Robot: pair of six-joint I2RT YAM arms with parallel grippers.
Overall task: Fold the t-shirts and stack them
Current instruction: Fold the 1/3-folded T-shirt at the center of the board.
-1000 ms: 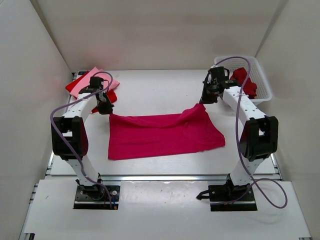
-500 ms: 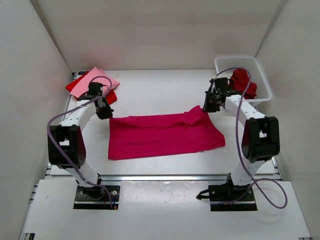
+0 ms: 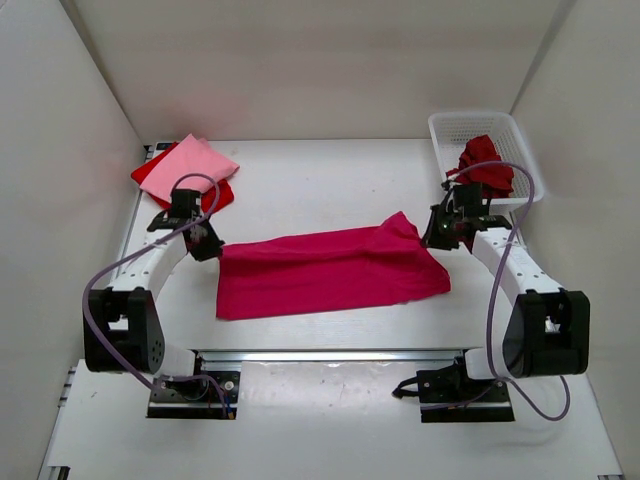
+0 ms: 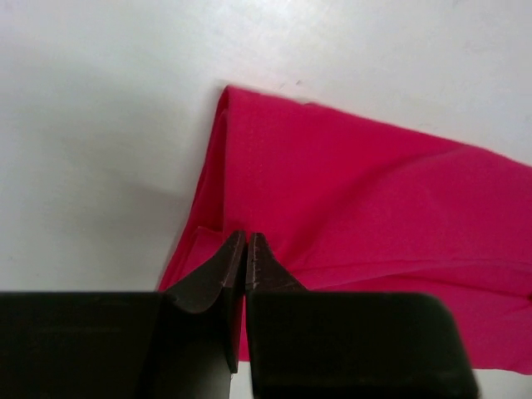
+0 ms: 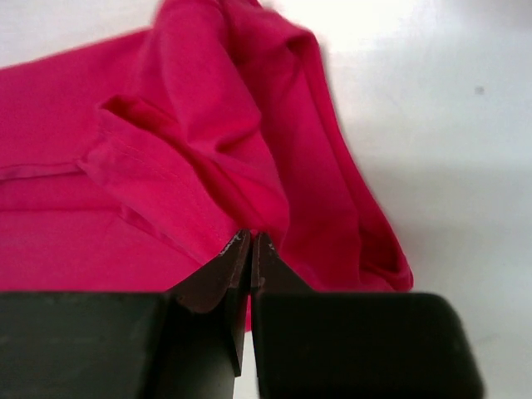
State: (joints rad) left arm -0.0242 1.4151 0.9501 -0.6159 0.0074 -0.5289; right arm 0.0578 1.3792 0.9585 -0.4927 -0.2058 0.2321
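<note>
We see a white desk [image 3: 320, 180] with the magenta shirt [image 3: 330, 272] spread wide across its middle, its long side running left to right. At the far right corner stands a white basket [image 3: 445, 130], and the dark red shirt [image 3: 487, 165] lies bunched inside it. At the far left the pink shirt [image 3: 195, 160] lies folded on top of the red shirt [image 3: 148, 175]. Our left pincer [image 4: 247, 249] is closed, pinching the magenta shirt's far left corner. Our right pincer [image 5: 250, 245] is closed too, nipping the rumpled cloth at the shirt's far right corner.
</note>
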